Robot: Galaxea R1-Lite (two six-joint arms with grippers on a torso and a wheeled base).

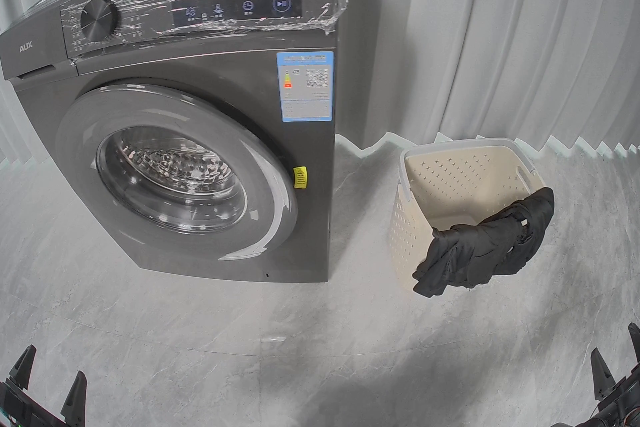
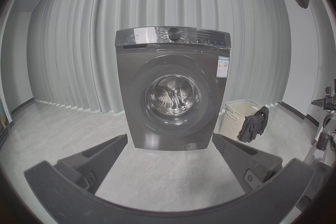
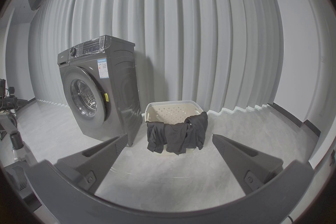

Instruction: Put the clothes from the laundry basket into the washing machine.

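A grey front-loading washing machine (image 1: 200, 115) stands on the floor with its round door (image 1: 175, 171) slightly ajar. To its right sits a cream laundry basket (image 1: 460, 181) with a black garment (image 1: 480, 245) draped over its front rim. My left gripper (image 1: 47, 381) is low at the left, open and empty, facing the washing machine (image 2: 173, 88). My right gripper (image 1: 617, 358) is low at the right, open and empty, with the basket (image 3: 173, 112) and the black garment (image 3: 176, 135) some way ahead of it.
White pleated curtains (image 1: 480, 15) hang behind the machine and basket. Pale marble floor (image 1: 300, 341) stretches wide between me and both. A dark baseboard (image 3: 294, 118) runs along the wall at the far right.
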